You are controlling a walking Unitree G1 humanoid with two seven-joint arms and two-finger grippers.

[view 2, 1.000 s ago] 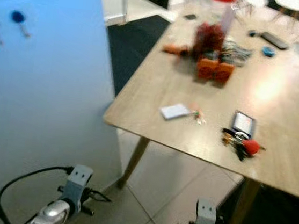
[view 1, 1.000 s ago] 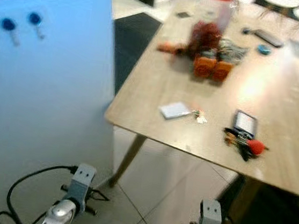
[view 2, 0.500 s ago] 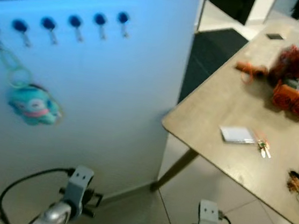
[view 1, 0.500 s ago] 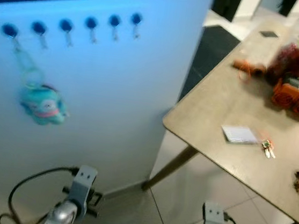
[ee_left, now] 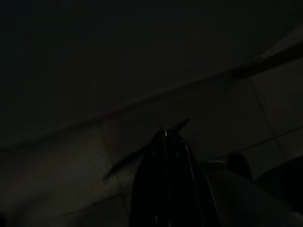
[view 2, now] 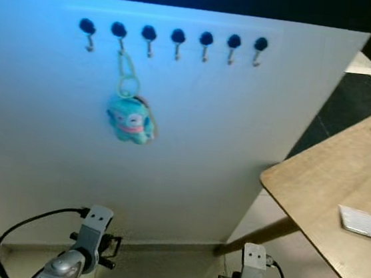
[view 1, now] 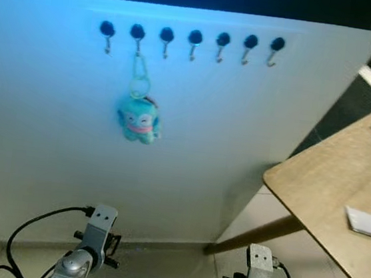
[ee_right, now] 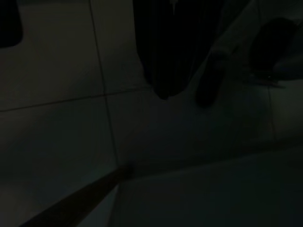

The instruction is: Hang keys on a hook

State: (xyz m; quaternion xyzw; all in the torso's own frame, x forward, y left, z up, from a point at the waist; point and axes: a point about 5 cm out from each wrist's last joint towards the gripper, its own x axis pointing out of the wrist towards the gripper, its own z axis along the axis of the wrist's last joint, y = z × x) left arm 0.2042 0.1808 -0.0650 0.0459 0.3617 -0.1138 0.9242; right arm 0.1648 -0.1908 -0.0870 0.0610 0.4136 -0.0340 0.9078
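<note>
The teal keychain (view 1: 138,119) hangs on the second hook (view 1: 138,34), well above both idle grippers; their grip cannot be told.

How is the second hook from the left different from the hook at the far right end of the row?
The second hook from the left carries a teal plush keychain on a pale loop; the far-right hook is bare. The second hook stands well inside the white board; the far-right hook is nearer the board's edge by the table. Both have dark round tops.
</note>
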